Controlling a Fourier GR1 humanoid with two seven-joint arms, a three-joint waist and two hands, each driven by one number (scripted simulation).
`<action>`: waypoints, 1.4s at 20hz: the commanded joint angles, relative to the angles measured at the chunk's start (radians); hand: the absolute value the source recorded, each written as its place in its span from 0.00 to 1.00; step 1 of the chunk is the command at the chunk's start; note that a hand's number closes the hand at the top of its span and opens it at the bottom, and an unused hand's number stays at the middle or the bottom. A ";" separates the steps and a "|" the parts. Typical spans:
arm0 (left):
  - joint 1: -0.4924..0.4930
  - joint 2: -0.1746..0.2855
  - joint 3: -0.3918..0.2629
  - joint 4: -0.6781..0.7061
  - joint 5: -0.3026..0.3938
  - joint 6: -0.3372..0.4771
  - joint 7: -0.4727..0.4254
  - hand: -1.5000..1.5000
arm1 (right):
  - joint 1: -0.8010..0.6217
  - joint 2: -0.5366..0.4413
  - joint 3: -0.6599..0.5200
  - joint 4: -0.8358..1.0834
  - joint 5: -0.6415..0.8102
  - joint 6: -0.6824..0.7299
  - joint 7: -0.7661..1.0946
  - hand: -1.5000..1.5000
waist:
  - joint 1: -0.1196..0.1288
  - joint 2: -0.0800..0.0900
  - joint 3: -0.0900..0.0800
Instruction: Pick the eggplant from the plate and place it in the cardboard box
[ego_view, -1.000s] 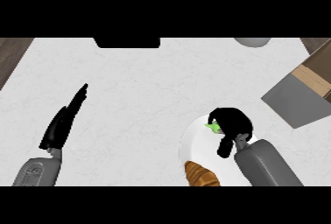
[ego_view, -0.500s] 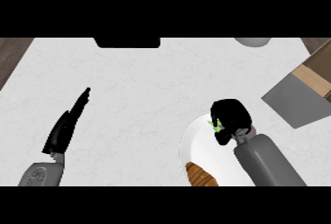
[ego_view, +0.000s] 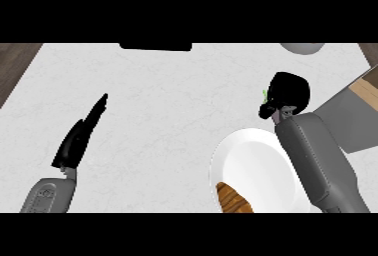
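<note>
Right hand (ego_view: 286, 94), fingers curled round the eggplant (ego_view: 264, 95), has lifted clear of the plate (ego_view: 251, 155) toward the worktop's right edge. The cardboard box (ego_view: 353, 120) is just beside it, so placing likely follows.

I see a pale marbled counter (ego_view: 170, 100) filling the frame. On it, a white plate (ego_view: 251, 160) sits lower right, a cardboard box (ego_view: 356, 117) at the right edge.

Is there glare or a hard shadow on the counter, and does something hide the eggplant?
Head view: the counter is evenly lit, with no glare and no hard shadow; the black right hand curls round the eggplant, of which only a green tip shows.
</note>
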 joint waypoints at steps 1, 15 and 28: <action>-0.006 -0.008 -0.019 0.012 -0.007 -0.010 -0.014 0.50 | -0.184 -0.036 -0.125 0.149 0.044 -0.065 0.179 1.00 | 0.030 0.010 0.000; -0.007 0.018 0.020 0.023 -0.002 -0.009 -0.013 0.50 | -0.575 -0.053 -0.101 0.464 0.294 -0.165 0.517 1.00 | -0.016 -0.013 -0.001; 0.060 0.001 0.022 -0.022 -0.011 0.015 0.006 0.50 | -0.523 -0.236 -0.207 0.378 0.336 -0.134 0.523 1.00 | -0.052 -0.026 0.000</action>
